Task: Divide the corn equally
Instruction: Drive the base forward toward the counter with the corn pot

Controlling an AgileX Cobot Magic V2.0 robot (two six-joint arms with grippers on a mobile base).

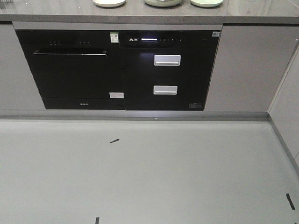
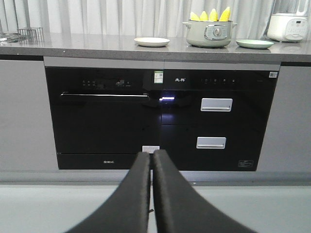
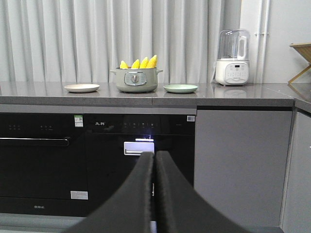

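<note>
Several yellow corn cobs (image 3: 139, 63) stand upright in a grey-green pot (image 3: 136, 80) on the grey countertop (image 3: 233, 101); the corn (image 2: 210, 16) and the pot (image 2: 209, 33) also show in the left wrist view. A cream plate (image 3: 81, 88) lies left of the pot and a pale green plate (image 3: 180, 88) lies right of it. Both plates are empty. My left gripper (image 2: 151, 155) is shut with nothing in it, low and well in front of the cabinets. My right gripper (image 3: 154, 156) is likewise shut and empty, far short of the counter.
Under the counter sit a black built-in oven (image 1: 72, 70) and a black appliance with two silver drawer handles (image 1: 167, 60). A white blender (image 3: 233, 58) stands at the counter's right. A side cabinet (image 3: 296, 160) juts out on the right. Grey floor (image 1: 149, 177) lies before the cabinets.
</note>
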